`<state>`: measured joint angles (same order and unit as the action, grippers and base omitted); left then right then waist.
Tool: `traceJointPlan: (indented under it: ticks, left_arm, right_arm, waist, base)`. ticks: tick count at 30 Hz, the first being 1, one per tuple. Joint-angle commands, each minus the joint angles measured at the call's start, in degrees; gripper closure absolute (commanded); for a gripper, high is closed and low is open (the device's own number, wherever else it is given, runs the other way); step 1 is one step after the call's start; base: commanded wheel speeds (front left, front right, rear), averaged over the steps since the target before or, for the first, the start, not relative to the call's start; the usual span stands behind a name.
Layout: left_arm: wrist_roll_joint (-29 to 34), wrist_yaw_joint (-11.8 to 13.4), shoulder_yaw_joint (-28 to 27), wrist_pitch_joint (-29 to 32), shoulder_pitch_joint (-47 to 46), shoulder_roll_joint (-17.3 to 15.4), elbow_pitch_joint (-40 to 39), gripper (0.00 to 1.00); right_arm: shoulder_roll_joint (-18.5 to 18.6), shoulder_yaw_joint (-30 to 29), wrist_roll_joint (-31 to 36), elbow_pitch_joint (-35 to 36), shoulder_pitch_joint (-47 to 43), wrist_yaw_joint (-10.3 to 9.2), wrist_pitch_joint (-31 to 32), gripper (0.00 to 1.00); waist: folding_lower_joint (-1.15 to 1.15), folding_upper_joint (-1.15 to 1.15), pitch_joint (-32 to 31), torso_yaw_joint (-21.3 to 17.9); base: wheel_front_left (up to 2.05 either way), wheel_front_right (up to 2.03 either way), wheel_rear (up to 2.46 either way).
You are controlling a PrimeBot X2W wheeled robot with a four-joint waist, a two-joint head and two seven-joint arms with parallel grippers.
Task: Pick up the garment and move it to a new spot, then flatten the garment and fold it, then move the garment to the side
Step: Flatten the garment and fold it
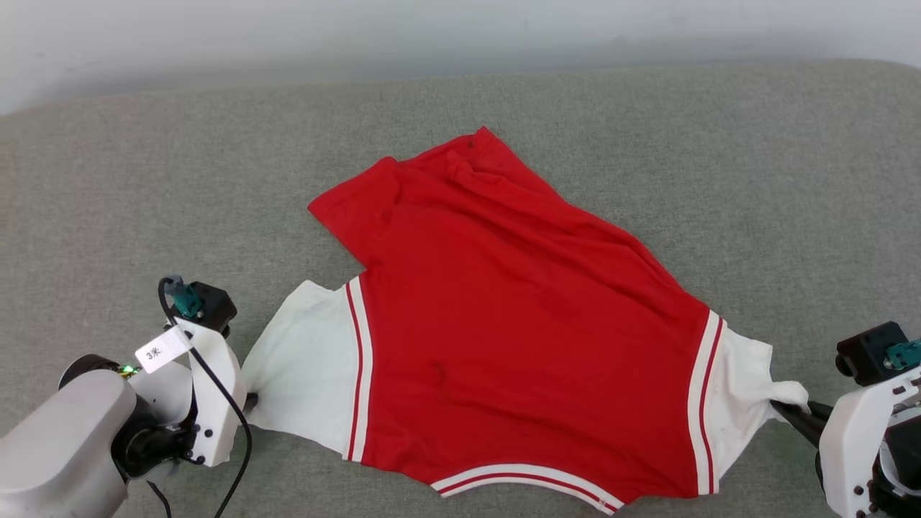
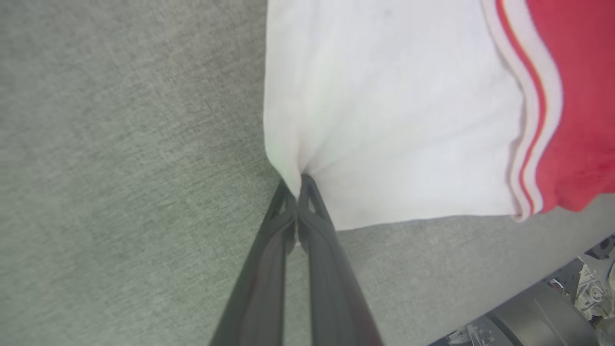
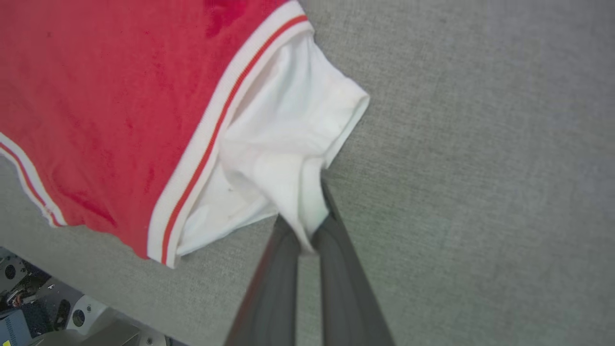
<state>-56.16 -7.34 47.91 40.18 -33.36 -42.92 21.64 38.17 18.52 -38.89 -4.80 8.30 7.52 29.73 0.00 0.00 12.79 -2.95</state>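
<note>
The garment (image 1: 504,316), a red T-shirt with white sleeves and striped trim, lies spread on the grey cushioned surface with its plain side up; no lettering shows. My left gripper (image 1: 250,401) is shut on the edge of the left white sleeve (image 2: 384,120), and the left wrist view shows both fingers pinching the cloth (image 2: 298,185). My right gripper (image 1: 784,409) is shut on the bunched right white sleeve (image 3: 288,158), whose tip is drawn between the fingers (image 3: 307,230). The shirt's far end is creased and folded at the upper left.
The grey fabric surface (image 1: 144,180) reaches on all sides of the shirt, with a pale wall (image 1: 432,29) behind it. Its near edge shows in both wrist views, with robot base parts (image 3: 48,307) below.
</note>
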Motion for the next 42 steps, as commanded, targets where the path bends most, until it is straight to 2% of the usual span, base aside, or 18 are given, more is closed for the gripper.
traceJointPlan:
  ticks: [1,3,12,18,23,31,37,42]
  left_arm:
    - [-0.9,-0.1,0.2,-2.8,0.5,0.5,0.0,1.0]
    - [-1.5,-0.1,-0.4,-4.1,0.4,0.1,-0.5,1.0]
    - [-2.6,0.2,-5.5,-17.7,1.7,-5.0,-9.4,1.0]
    - [-2.1,2.8,-9.4,-22.5,1.9,-8.1,-18.4,1.0]
    - [-0.3,4.9,-11.8,-25.0,-0.4,-9.1,-25.0,1.0]
    - [1.4,7.0,-14.9,-28.5,-7.1,-5.4,-29.7,1.0]
    - [3.1,5.6,-15.6,-29.1,-15.7,-1.5,-27.2,1.0]
    - [5.4,4.3,-16.2,-29.2,-26.7,2.5,-22.4,1.0]
  right_arm:
    - [0.4,0.2,-0.7,-0.1,1.0,-0.06,-1.1,1.0]
    - [0.3,0.2,-1.1,0.0,0.9,-0.06,-1.4,1.0]
    - [1.5,-2.1,-4.1,2.4,-0.1,-0.06,-5.6,1.0]
    - [2.4,-5.6,-6.3,5.8,1.7,-0.06,-7.2,1.0]
    - [3.5,-9.6,-7.5,9.3,2.9,-0.06,-7.0,1.0]
    - [4.3,-15.6,-6.4,14.6,7.4,-0.06,-7.1,1.0]
    - [3.5,-15.6,-3.3,15.8,15.5,-0.06,-6.6,1.0]
    - [2.6,-14.2,0.3,13.8,27.5,-0.06,-5.6,1.0]
  waist:
    - [0.0,0.0,-1.6,0.6]
    - [0.0,0.0,-2.2,0.7]
    - [0.0,0.0,-7.8,1.8]
    - [0.0,0.0,-10.4,2.2]
    - [0.0,0.0,-11.6,2.8]
    - [0.0,0.0,-10.9,3.4]
    - [0.0,0.0,-6.3,3.0]
    - [0.0,0.0,0.1,2.9]
  base:
    - [0.0,0.0,0.0]
    - [0.0,0.0,0.0]
    - [0.0,0.0,0.0]
    - [0.0,0.0,0.0]
    - [0.0,0.0,0.0]
    - [0.0,0.0,0.0]
    - [0.0,0.0,0.0]
    - [0.0,0.0,0.0]
